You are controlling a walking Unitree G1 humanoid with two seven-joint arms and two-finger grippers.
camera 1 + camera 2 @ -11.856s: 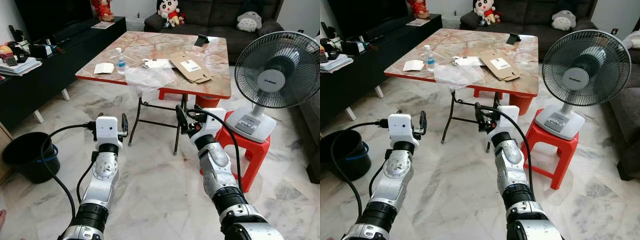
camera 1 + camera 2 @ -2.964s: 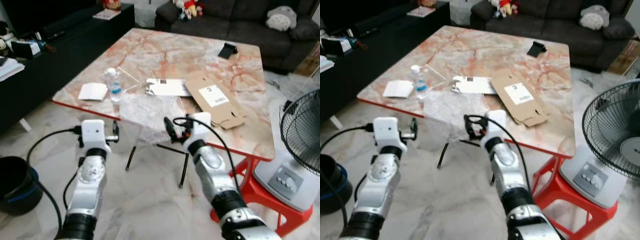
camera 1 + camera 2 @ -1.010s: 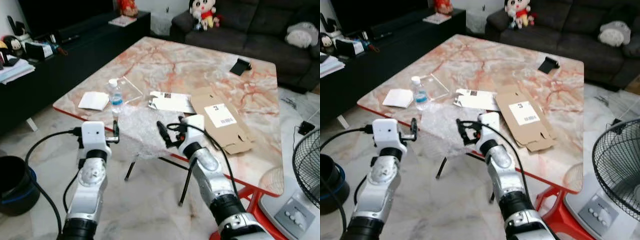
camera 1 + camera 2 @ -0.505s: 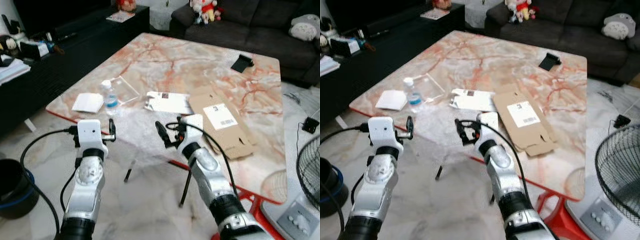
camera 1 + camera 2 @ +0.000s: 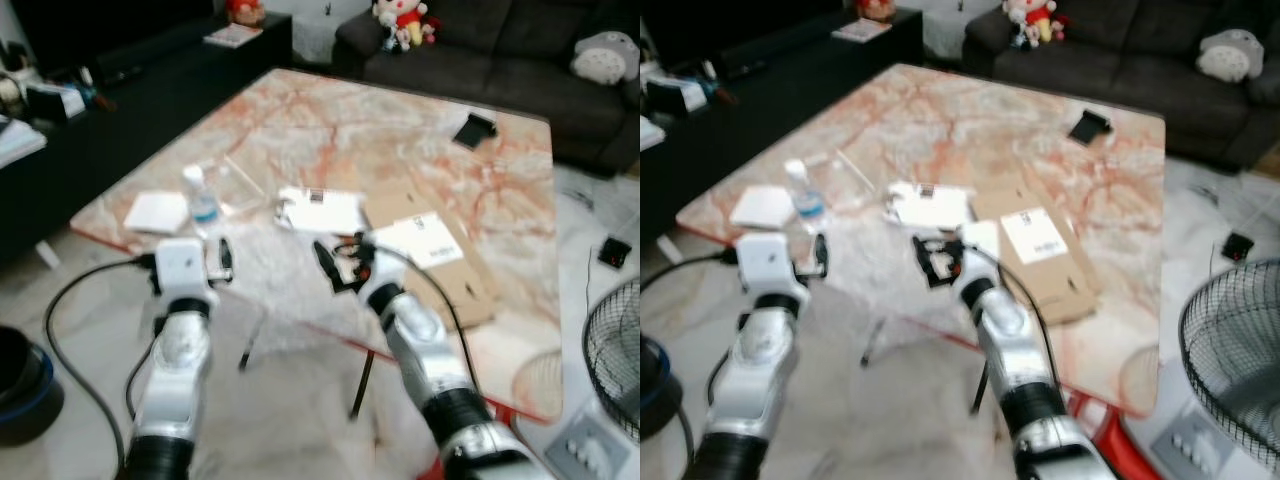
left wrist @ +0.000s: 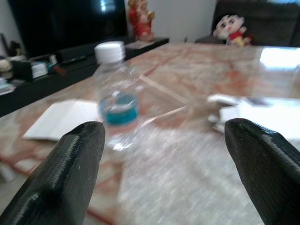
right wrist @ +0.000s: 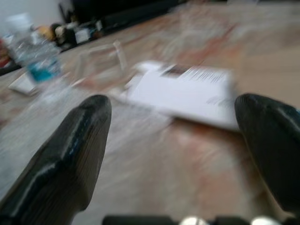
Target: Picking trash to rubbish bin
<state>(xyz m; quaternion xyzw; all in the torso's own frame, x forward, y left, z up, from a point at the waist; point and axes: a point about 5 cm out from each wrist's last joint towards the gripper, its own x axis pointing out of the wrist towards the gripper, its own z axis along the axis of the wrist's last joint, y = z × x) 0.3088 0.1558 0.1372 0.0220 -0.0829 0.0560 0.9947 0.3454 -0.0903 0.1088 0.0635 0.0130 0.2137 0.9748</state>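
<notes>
Trash lies on a marble table (image 5: 400,130): a clear water bottle (image 5: 203,200) with a blue label, a white napkin (image 5: 157,211), a white printed paper (image 5: 322,210), a flattened cardboard box (image 5: 440,255) and a clear plastic sheet (image 5: 285,275) draped over the near edge. My left gripper (image 5: 222,262) is open at the table's near edge, just short of the bottle (image 6: 115,105). Beside it my right gripper (image 5: 335,268) is open above the plastic sheet, facing the white paper (image 7: 187,89). Both hold nothing.
A black bin (image 5: 15,385) stands on the floor at far left. A fan (image 5: 612,345) stands at right. A small black object (image 5: 472,130) lies at the table's far side. A dark sofa (image 5: 480,40) is behind, with a low black cabinet (image 5: 110,90) along the left.
The view has closed in on the table and is blurred; the table edge now lies under both grippers. The arms keep the same forward pose, fingers apart.
</notes>
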